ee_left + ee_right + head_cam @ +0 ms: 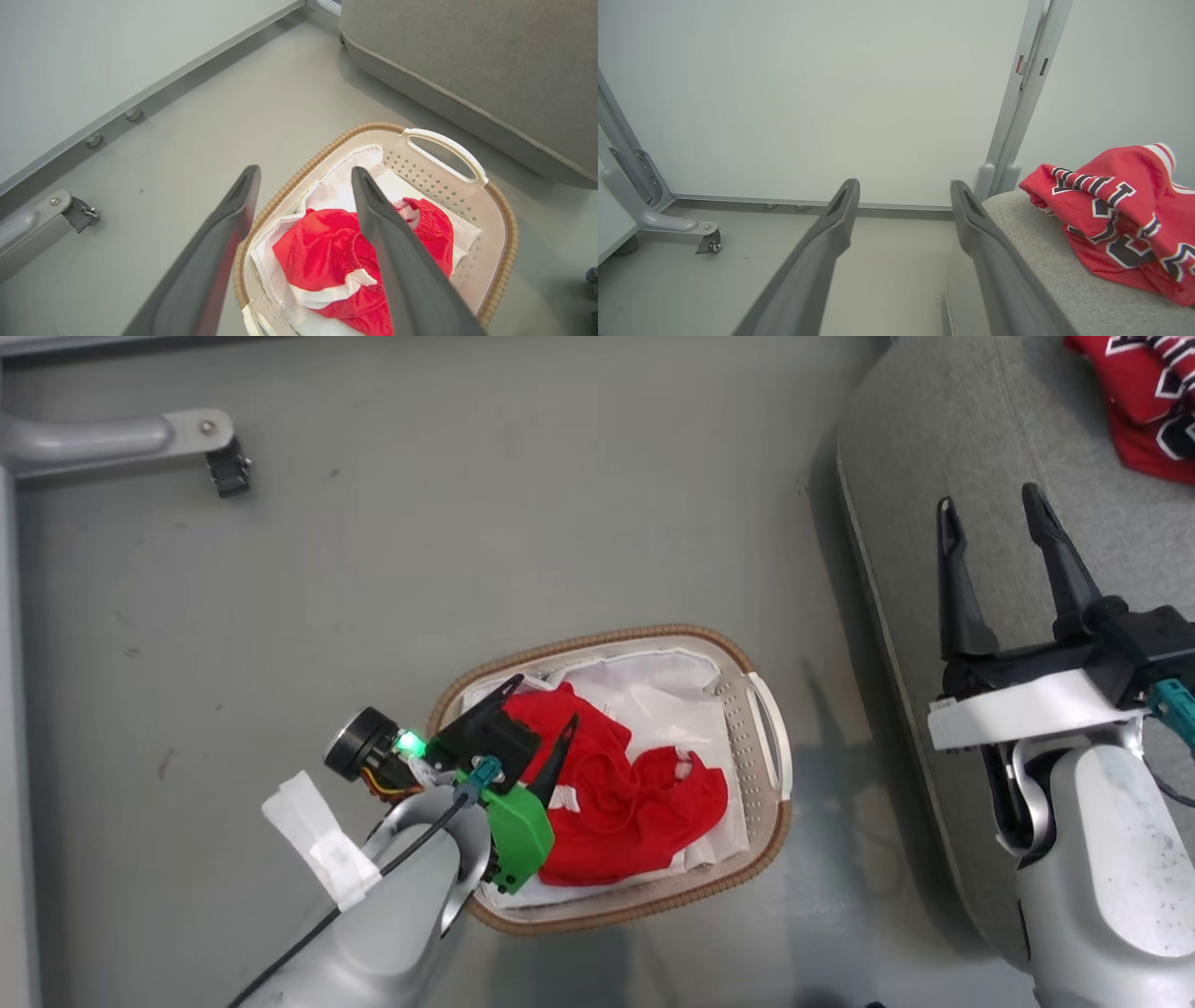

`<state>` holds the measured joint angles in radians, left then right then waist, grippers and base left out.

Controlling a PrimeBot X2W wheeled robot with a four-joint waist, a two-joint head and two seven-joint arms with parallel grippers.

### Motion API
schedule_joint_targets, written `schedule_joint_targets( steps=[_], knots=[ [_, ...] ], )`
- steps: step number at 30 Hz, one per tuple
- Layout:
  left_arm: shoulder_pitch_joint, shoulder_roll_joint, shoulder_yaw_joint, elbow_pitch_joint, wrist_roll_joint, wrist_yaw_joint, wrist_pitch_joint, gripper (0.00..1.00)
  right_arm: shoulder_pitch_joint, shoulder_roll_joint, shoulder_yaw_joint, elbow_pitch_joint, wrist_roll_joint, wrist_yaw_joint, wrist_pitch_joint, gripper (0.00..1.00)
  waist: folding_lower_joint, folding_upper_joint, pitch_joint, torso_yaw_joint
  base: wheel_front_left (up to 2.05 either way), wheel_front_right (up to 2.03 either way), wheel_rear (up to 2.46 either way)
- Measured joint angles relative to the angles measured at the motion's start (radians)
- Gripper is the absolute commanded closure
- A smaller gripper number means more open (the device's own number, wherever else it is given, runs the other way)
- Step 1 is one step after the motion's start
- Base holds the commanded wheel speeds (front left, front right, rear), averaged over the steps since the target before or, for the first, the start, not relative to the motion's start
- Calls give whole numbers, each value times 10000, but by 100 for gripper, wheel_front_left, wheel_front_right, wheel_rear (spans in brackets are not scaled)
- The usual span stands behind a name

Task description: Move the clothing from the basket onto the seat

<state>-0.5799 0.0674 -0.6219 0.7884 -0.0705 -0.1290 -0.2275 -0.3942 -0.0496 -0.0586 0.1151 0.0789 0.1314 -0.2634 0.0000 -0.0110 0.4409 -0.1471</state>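
Note:
A red garment with white panels (616, 793) (327, 261) lies crumpled in the white basket (761, 709) (490, 224) on the floor, on top of a white liner sheet (653, 695). My left gripper (543, 707) (303, 175) hangs open just above the basket's left end, over the red cloth, holding nothing. A red jersey with black-and-white lettering (1144, 397) (1120, 214) rests on the grey seat (934, 448) (1045, 261) (467, 60). My right gripper (990, 509) (903, 186) stands open and empty above the seat's left edge.
The basket stands on a grey floor just left of the seat. A grey frame leg with a caster (219, 457) (707, 235) (77, 212) lies at the far left. A pale wall (831, 93) and a grey upright post (1017, 107) stand behind.

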Motion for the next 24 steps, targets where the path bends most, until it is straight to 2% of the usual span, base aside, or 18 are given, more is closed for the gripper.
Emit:
schedule_joint_targets(
  steps=[7,18,24],
  knots=[
    [-1381,280,-1118,1523,-249,-2,171,0,-710,-10,-4,-349,677,0,0,0,1,0,1514,-571,0,0,0],
    [-2495,663,-2849,3198,-169,-21,506,0,-1372,-10,299,-1174,1455,0,2,0,2,0,3739,-1482,0,0,0],
    [-3030,734,-3097,3666,-500,-25,378,0,-1551,-8,347,-1546,1609,0,0,0,2,0,4613,-1940,0,0,0]
  ],
)
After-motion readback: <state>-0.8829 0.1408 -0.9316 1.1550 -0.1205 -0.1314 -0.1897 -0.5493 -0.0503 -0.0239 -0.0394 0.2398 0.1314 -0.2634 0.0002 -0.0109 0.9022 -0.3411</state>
